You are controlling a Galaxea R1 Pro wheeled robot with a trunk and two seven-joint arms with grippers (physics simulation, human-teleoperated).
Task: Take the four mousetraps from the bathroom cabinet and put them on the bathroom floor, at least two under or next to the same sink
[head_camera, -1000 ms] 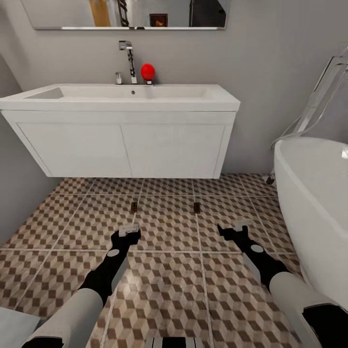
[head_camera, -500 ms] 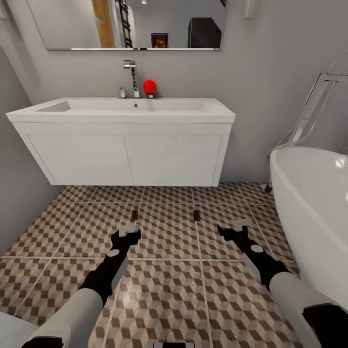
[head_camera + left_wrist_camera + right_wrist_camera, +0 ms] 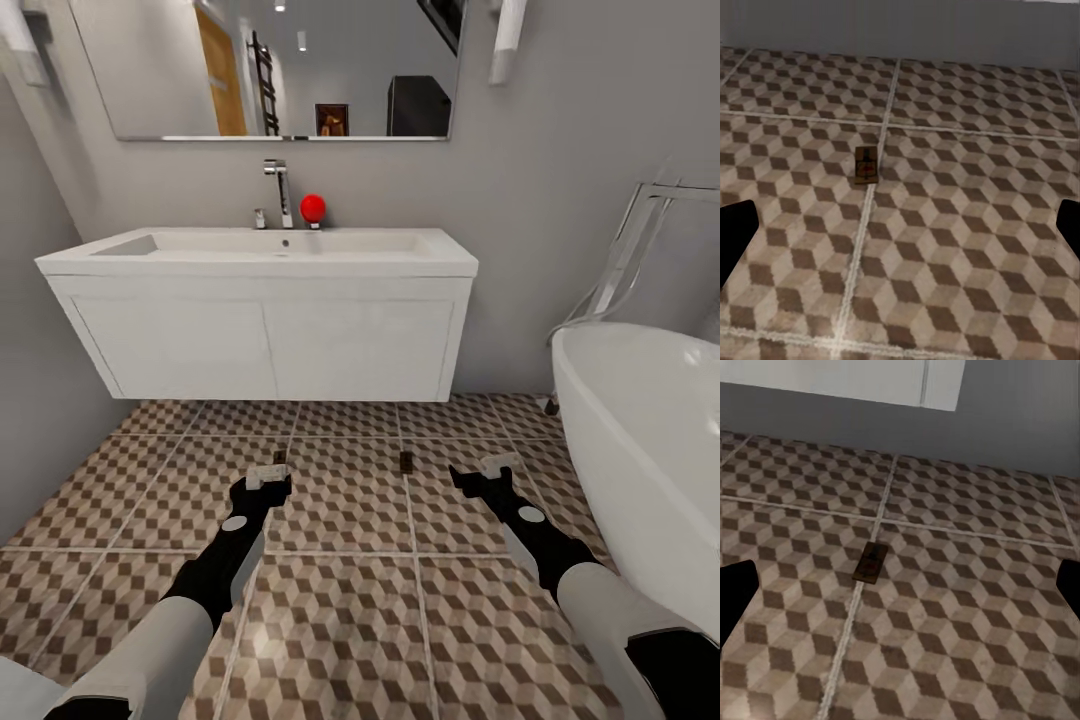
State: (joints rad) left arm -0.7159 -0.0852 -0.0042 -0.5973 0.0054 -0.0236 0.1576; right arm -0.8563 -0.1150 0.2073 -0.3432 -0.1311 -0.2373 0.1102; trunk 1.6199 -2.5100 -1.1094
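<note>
White forearms, black wrists, black grey-tipped fingers [image 3: 268, 474].

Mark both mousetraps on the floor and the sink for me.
Left mousetrap [image 3: 866, 166]: left wrist view, middle of its top face.
Right mousetrap [image 3: 871, 562]: right wrist view, middle of its top face.
Sink [image 3: 270, 244]: head view, basin floor near the drain.

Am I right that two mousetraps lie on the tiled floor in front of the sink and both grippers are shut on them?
Not quite. Two mousetraps do lie on the bathroom floor before the sink, but the left gripper and right gripper are open and empty, as both wrist views show.
</note>
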